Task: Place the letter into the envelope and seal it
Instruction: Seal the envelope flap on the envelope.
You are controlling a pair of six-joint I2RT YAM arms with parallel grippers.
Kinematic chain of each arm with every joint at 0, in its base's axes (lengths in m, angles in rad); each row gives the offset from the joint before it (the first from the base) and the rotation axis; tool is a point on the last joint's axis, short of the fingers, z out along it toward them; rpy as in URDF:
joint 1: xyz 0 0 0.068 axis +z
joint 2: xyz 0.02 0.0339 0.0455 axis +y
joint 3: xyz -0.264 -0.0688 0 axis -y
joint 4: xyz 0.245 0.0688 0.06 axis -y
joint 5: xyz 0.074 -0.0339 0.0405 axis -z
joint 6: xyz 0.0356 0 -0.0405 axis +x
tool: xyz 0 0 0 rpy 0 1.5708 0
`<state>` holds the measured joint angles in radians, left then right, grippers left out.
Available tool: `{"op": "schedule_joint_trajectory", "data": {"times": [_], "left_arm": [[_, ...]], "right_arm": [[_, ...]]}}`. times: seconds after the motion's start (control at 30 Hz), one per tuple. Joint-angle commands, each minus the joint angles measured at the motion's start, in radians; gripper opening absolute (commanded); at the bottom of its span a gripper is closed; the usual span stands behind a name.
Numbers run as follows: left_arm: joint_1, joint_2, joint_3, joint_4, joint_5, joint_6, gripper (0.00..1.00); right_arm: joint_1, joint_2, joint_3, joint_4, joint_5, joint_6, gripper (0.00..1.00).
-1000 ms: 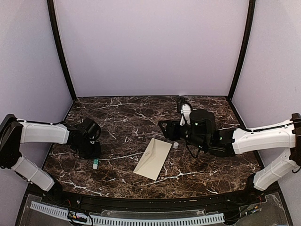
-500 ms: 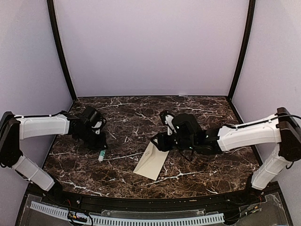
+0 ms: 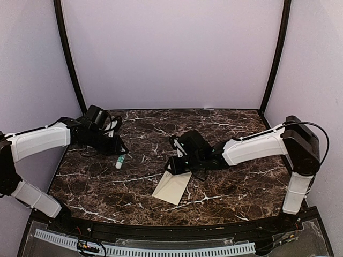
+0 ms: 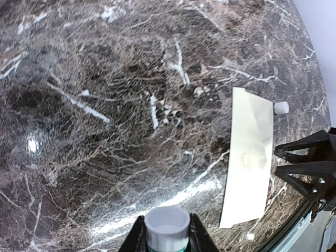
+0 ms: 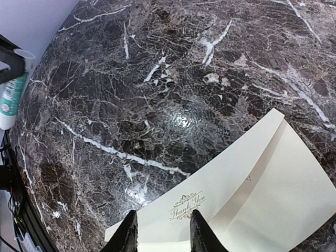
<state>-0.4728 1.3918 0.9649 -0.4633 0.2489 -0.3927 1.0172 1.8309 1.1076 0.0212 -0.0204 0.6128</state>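
The envelope [image 3: 172,186] is laid flat at mid-surface [image 3: 102,187]. A glue stick [image 3: 122,161] is clamped in the left tool [image 4: 167,223]. The right tool [image 5: 163,216] is positioned over the envelope's edge; whether it grips cannot be told.

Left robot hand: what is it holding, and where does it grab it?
The left gripper holds a small white tube with a green label. The fingers pinch its sides just below the open top end.

Both arms are wearing smooth white tubular shells [image 3: 37,142] between bulky black joint housings [image 3: 301,144]. A thin black cable [image 3: 326,142] is looping at the right elbow.
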Motion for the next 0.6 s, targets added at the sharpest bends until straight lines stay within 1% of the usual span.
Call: {"op": "schedule_joint_trajectory", "data": {"times": [0.0, 0.23, 0.4, 0.47, 0.57], "left_arm": [[0.008, -0.077, 0.004, 0.098, 0.057, 0.057, 0.06], [0.008, -0.098, 0.031, 0.122, 0.015, 0.118, 0.06], [0.008, -0.098, 0.031, 0.146, 0.014, 0.131, 0.06], [0.009, -0.1, 0.022, 0.177, 0.049, 0.124, 0.06], [0.008, -0.111, -0.031, 0.287, 0.162, 0.079, 0.06]], "right_arm": [[-0.014, 0.045, 0.062, -0.017, -0.072, 0.006, 0.3], [-0.026, 0.087, 0.068, -0.068, -0.096, 0.016, 0.28], [-0.03, 0.11, 0.046, -0.061, -0.106, 0.041, 0.26], [-0.034, 0.123, 0.037, -0.047, -0.116, 0.049, 0.26], [-0.043, 0.142, 0.019, -0.026, -0.14, 0.068, 0.25]]}}
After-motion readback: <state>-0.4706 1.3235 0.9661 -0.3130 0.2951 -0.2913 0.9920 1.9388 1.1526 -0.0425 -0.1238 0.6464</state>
